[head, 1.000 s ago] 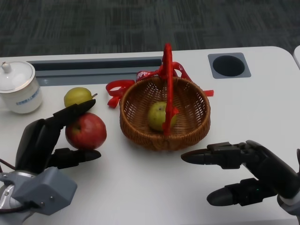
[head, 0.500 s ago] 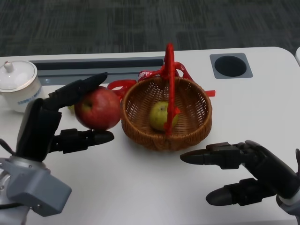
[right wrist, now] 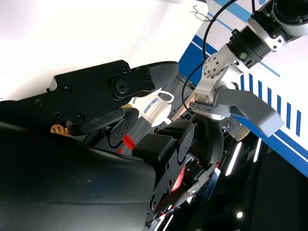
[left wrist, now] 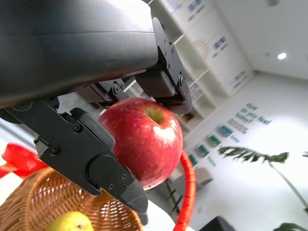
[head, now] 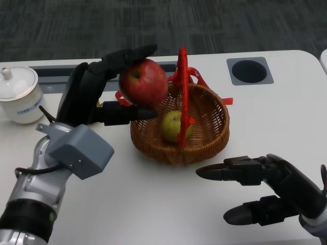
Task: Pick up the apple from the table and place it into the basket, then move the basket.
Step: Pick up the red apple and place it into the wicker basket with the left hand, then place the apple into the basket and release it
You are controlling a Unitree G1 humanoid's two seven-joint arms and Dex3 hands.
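The white table (head: 153, 204) carries a wicker basket (head: 207, 145), a red ribbon (head: 122, 97) and a white lidded cup (head: 19, 99).

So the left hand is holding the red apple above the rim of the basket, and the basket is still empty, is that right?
Not quite: the basket is not empty. The head view shows a green fruit already lying in it. The rest holds: the left hand is holding the red apple above the basket's rim.
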